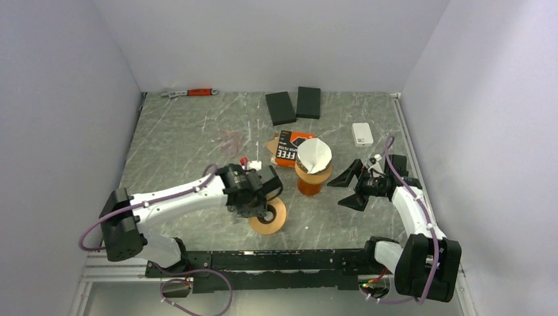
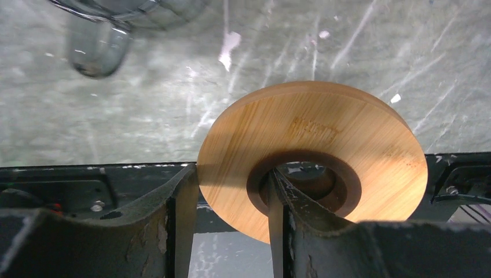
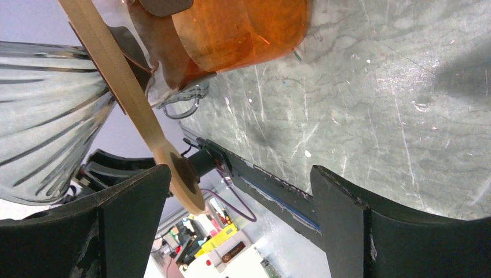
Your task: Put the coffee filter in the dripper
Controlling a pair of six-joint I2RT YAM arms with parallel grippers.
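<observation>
The glass dripper with its wooden collar sits on an orange cup at mid-table. A white coffee filter stands in its top, leaning. My right gripper is open just right of the cup, low over the table, with nothing between its fingers. My left gripper is shut on a loose wooden ring, front-left of the cup. One finger goes through the ring's hole and the other presses its outer rim.
An orange filter box lies behind the cup. Two black blocks and a white box lie further back, and a red-handled wrench at the rear left. A black rail runs along the front edge. A blurred glass object shows near the ring.
</observation>
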